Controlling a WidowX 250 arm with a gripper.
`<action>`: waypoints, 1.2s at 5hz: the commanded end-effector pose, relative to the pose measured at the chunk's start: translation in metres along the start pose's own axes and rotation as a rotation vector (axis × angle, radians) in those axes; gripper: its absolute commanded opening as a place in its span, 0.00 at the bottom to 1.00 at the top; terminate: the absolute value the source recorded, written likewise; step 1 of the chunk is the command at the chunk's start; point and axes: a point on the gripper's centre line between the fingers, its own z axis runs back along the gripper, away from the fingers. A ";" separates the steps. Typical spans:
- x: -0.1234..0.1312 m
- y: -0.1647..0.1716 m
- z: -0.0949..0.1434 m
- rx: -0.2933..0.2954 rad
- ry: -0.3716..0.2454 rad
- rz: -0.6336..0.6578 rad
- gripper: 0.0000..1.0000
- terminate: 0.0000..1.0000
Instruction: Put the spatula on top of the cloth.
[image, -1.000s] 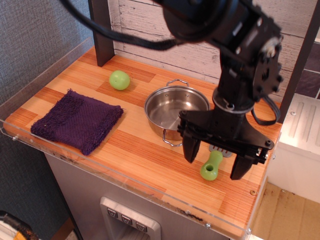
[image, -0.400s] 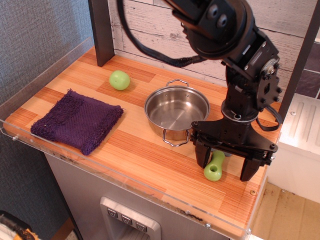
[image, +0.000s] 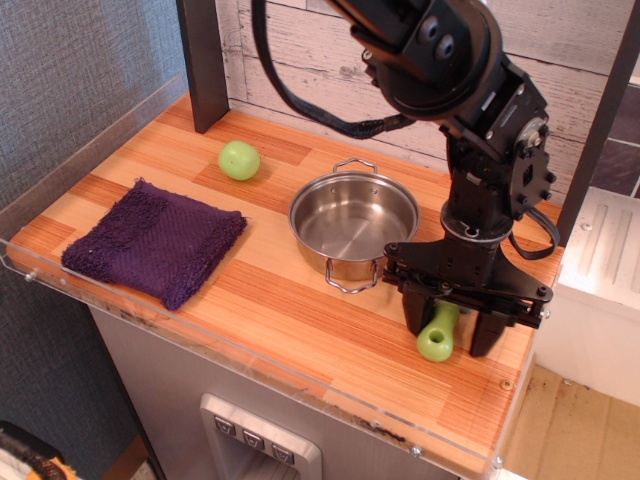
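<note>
The spatula lies on the wooden counter at the front right, just right of the steel pot. Only its lime-green handle shows; the grey blade is hidden behind the gripper. My gripper is down at counter level with its two black fingers on either side of the handle. The jaws stand a little wider than the handle, the left finger close against it. The dark purple cloth lies flat at the front left of the counter, far from the gripper, with nothing on it.
A steel pot with two handles stands mid-counter, between cloth and spatula. A green ball-like fruit sits behind the cloth. A clear plastic rim edges the counter's front and left. A dark post stands at the back left.
The gripper has come down from above the counter onto the spatula handle. Its jaws have narrowed around the handle. The handle has shifted slightly right.
</note>
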 end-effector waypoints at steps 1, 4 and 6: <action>0.017 -0.009 0.086 -0.159 -0.205 -0.114 0.00 0.00; -0.004 0.120 0.152 0.009 -0.115 -0.110 0.00 0.00; -0.033 0.221 0.133 0.089 -0.078 -0.008 0.00 0.00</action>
